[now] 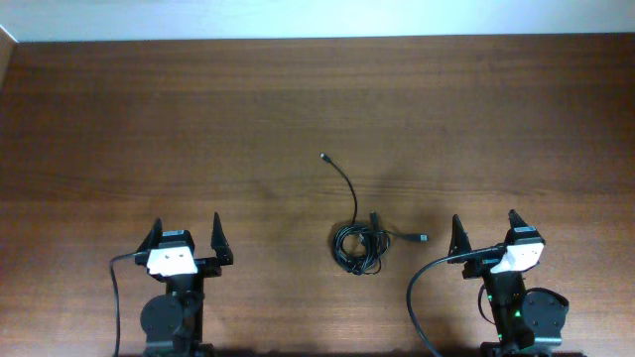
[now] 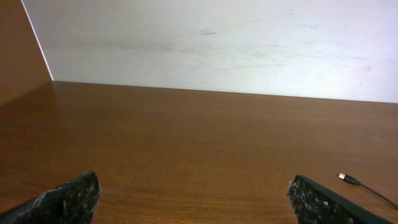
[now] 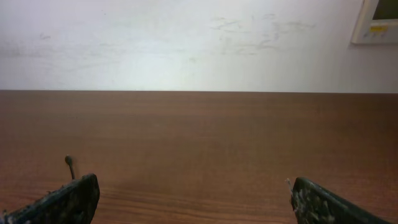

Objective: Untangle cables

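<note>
Between the wide-open, empty left pincer (image 1: 187,227) and right pincer (image 1: 485,220), tangled cables (image 1: 369,238) lie on the table (image 1: 298,99).

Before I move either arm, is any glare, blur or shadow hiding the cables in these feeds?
Overhead: even light, sharp; the cables stand out on the table, faint shadow only. Left wrist: mild sheen on the wood, left fingertips soft, one plug end readable. Right wrist: similar sheen, right fingertips soft, a cable end small and dim.

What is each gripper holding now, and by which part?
Nothing is held. The left gripper and the right gripper are both open and empty; the cables lie tangled on the table between them.
</note>
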